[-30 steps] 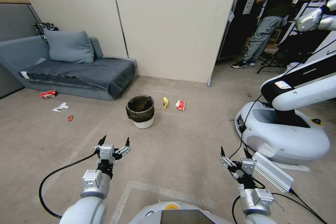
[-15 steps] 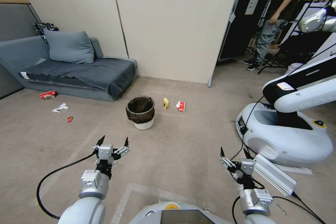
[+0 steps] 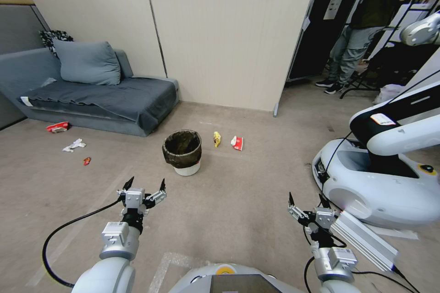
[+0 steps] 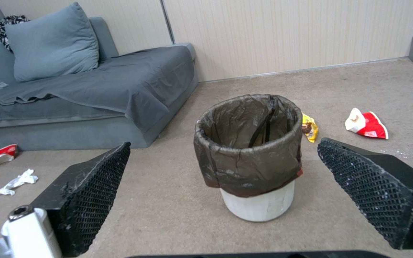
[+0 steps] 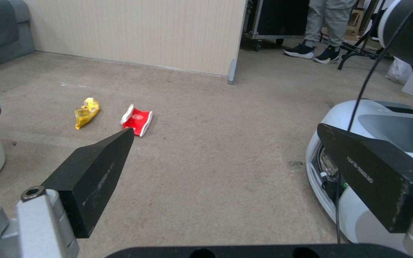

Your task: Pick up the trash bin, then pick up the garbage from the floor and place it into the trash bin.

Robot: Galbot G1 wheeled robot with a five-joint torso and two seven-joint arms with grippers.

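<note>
Approaching the trash bin [image 3: 182,152], by the look of it, with the pick-up not yet begun. Standing upright on the floor [image 3: 238,201], well ahead of both arms, dark liner folded over the rim, white base showing below. Holding the left claw [image 3: 143,187] low and forward, fingers spread wide, aimed so that the bin sits between them in the left wrist view [image 4: 249,157], yet clearly apart from both pads. Keeping the right claw [image 3: 306,203] forward as well, also spread wide and gripping nothing, hovering near a white robot base [image 3: 380,183] off to the right.

Lying just beyond the bin: a yellow wrapper [image 3: 217,138] and a red-and-white packet [image 3: 237,143], close together. Lying well off to the left, near the grey sofa [image 3: 101,96]: another red packet [image 3: 57,127], crumpled white paper [image 3: 73,145] and a small red scrap [image 3: 86,160].

Judging the next move: closing the remaining gap to the bin, lowering the left claw to rim height, and pinching the lined rim without tipping the light bin over. Leaving the litter for afterwards.
</note>
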